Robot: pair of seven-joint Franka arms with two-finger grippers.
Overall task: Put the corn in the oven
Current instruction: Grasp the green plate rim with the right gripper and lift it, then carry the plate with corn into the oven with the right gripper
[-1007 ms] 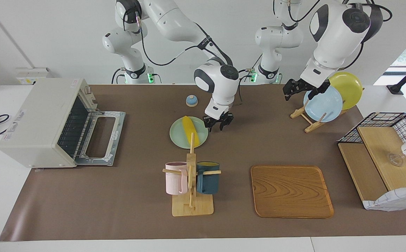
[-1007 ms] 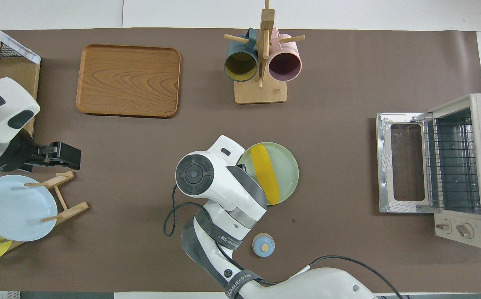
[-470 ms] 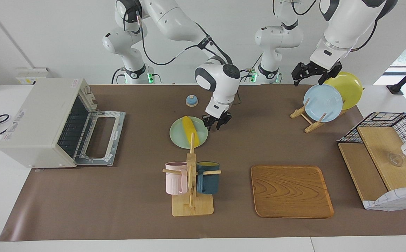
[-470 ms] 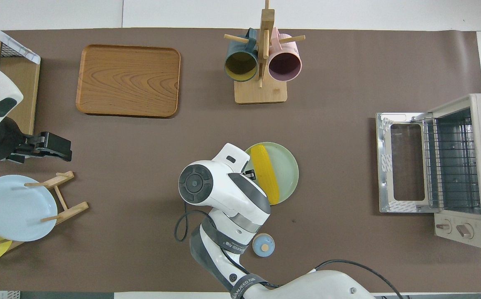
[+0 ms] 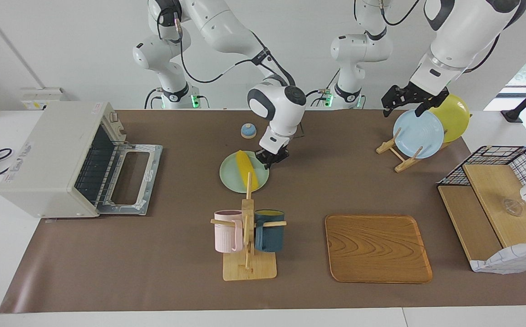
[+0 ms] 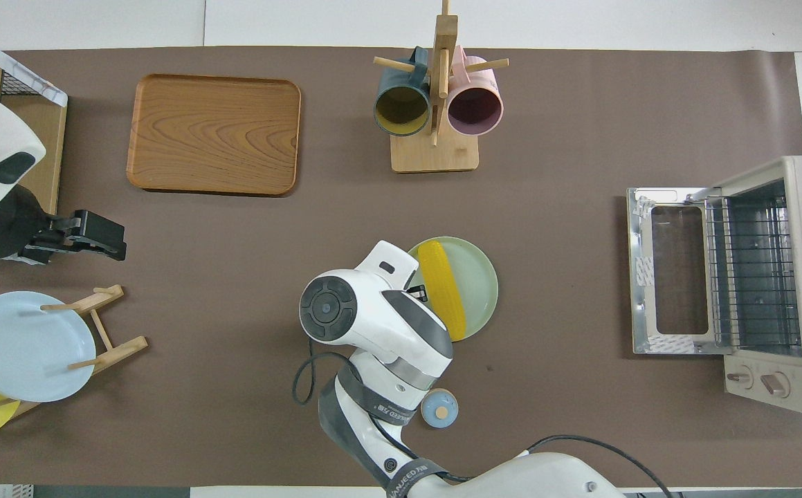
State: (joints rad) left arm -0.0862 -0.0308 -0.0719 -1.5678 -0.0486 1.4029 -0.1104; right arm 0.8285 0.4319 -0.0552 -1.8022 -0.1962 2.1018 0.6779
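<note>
wooden tray (image 5: 377, 247), mug rack (image 5: 247, 236), blue plate (image 5: 417, 134)

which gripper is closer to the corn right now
Right. The right gripper is shut at the green plate's rim, right beside the corn. The left gripper waits over the plate rack.

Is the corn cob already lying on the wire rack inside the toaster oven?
No: the corn cob lies on the pale green plate, while the toaster oven stands open with a bare wire rack.

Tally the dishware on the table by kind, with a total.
Plates: 3: green plate, blue plate, yellow plate
Mugs: 2: pink mug, dark blue mug
Total: 5
</note>
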